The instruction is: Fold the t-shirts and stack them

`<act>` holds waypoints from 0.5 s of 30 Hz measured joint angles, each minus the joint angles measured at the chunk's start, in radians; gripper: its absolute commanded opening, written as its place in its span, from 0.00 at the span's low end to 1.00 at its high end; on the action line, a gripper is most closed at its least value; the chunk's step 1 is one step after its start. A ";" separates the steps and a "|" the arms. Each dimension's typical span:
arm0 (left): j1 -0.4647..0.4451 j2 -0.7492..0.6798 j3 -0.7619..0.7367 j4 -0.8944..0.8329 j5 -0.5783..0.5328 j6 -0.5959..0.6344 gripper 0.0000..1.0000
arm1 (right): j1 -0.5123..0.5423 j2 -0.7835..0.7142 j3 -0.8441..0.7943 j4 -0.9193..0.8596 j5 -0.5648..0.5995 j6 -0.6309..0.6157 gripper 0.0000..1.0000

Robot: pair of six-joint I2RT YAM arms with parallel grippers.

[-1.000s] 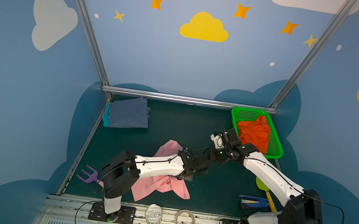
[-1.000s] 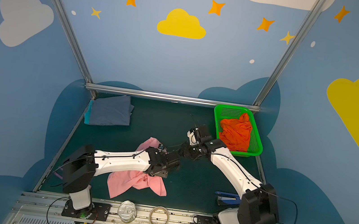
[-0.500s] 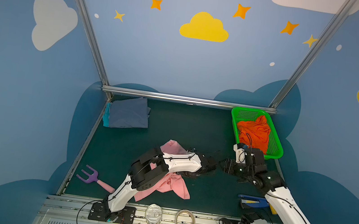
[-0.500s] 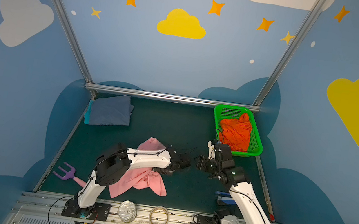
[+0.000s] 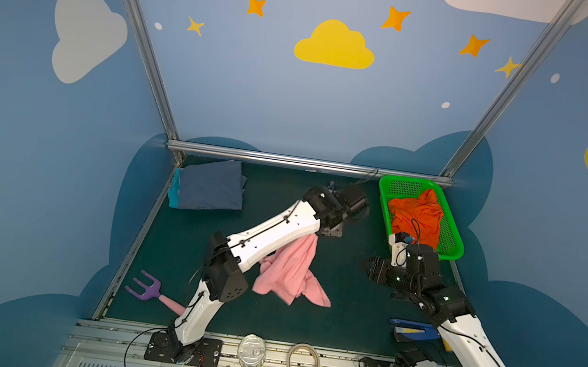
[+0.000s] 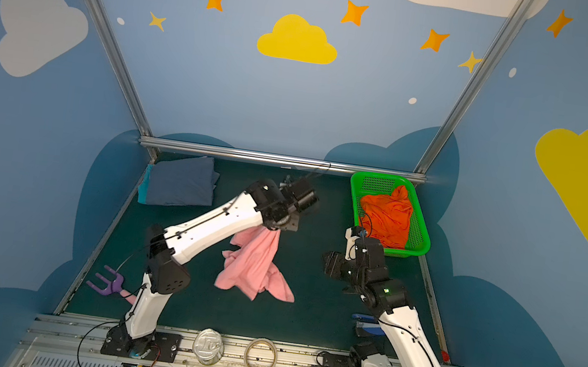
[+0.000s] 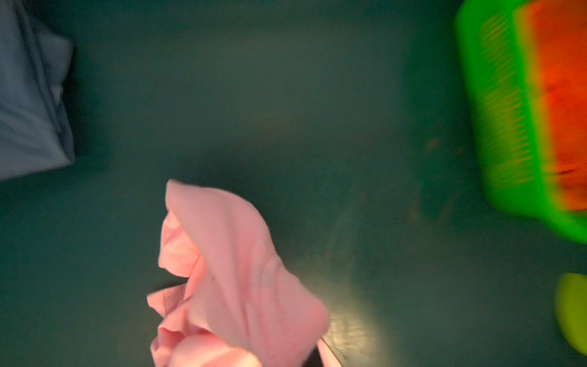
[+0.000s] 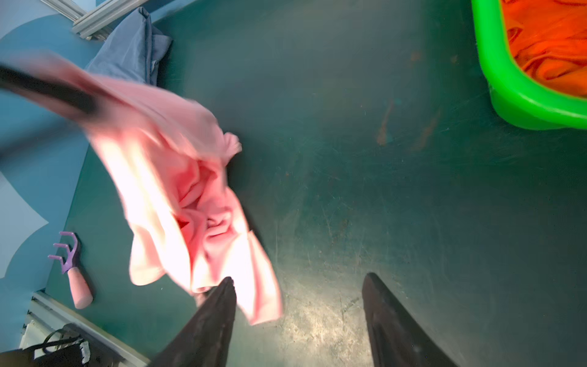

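Left jaws are clenched on a bunched edge of the pink t-shirt (image 5: 291,269), holding it above the middle of the table (image 5: 344,314) so it hangs loose, likely for spreading. Right jaws stand spread and empty near its lower folds, seemingly placed to take a second corner. The folded slate blue t-shirt (image 5: 211,185) lies at the far left corner, where the stack appears to be; the orange t-shirt (image 5: 415,216) waits in the basket (image 5: 453,248)

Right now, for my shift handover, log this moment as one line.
left gripper: shut on pink t-shirt, hanging | right gripper: open, empty | orange t-shirt: in green mesh basket | slate-blue t-shirt: folded
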 measured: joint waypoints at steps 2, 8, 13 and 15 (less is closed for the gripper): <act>0.009 -0.037 0.180 -0.014 0.047 0.032 0.04 | -0.002 0.001 0.013 0.007 0.014 -0.003 0.65; 0.024 -0.309 0.135 0.005 0.058 0.099 0.04 | -0.003 0.045 0.064 0.063 0.036 -0.022 0.66; 0.224 -0.652 -0.488 0.156 0.048 0.086 0.06 | -0.003 0.133 0.071 0.144 0.005 -0.029 0.67; 0.362 -0.750 -0.749 0.216 0.064 0.063 0.16 | -0.001 0.179 0.073 0.169 -0.014 -0.029 0.68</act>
